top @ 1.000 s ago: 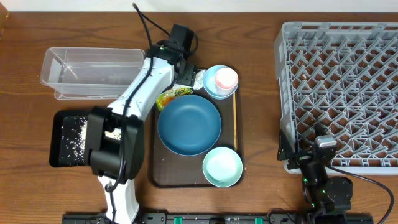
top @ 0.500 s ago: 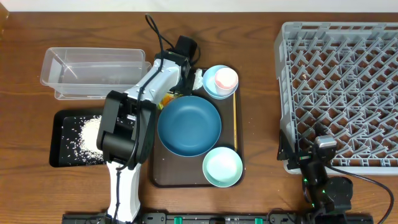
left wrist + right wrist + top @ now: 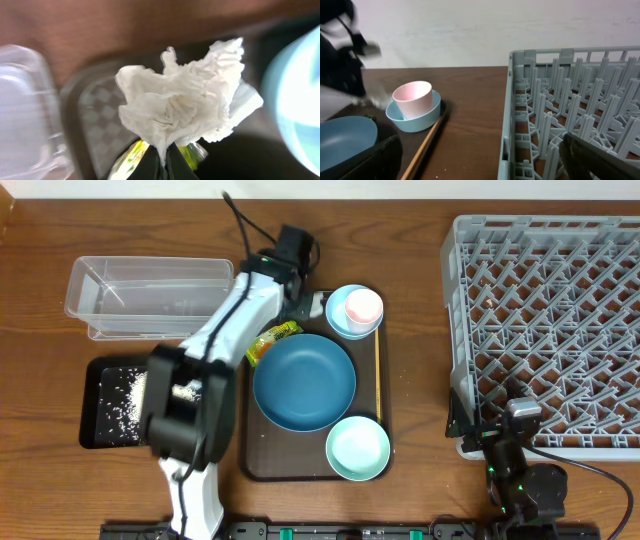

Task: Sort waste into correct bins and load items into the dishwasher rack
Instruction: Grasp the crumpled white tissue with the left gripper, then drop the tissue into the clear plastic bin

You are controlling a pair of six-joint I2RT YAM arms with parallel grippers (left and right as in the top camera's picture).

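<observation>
In the left wrist view my left gripper [image 3: 163,167] is shut on the bottom of the crumpled white tissue [image 3: 182,107], which fans out above the fingertips. The yellow-green wrapper [image 3: 133,156] lies just behind, on the brown tray's corner. Overhead, the left gripper [image 3: 298,302] is at the tray's far-left corner, the wrapper [image 3: 272,340] beside the dark-blue dish [image 3: 304,380]. The pink cup [image 3: 363,305] sits in the light-blue bowl [image 3: 342,320]; the teal bowl [image 3: 357,448] is in front. Rice grains [image 3: 128,395] lie in the black tray [image 3: 95,425]. My right gripper [image 3: 482,169] stands open by the rack [image 3: 560,100].
The clear tub [image 3: 150,298] stands left of the left gripper. The wooden stick [image 3: 377,380] lies along the right edge of the brown serving tray [image 3: 262,460]. The grey rack [image 3: 550,330] fills the right side, and the right arm sits at its front-left corner.
My left gripper has closed on the tissue at the tray's far-left corner. The left arm's elbow swung right, then back left. The right arm has not moved.
</observation>
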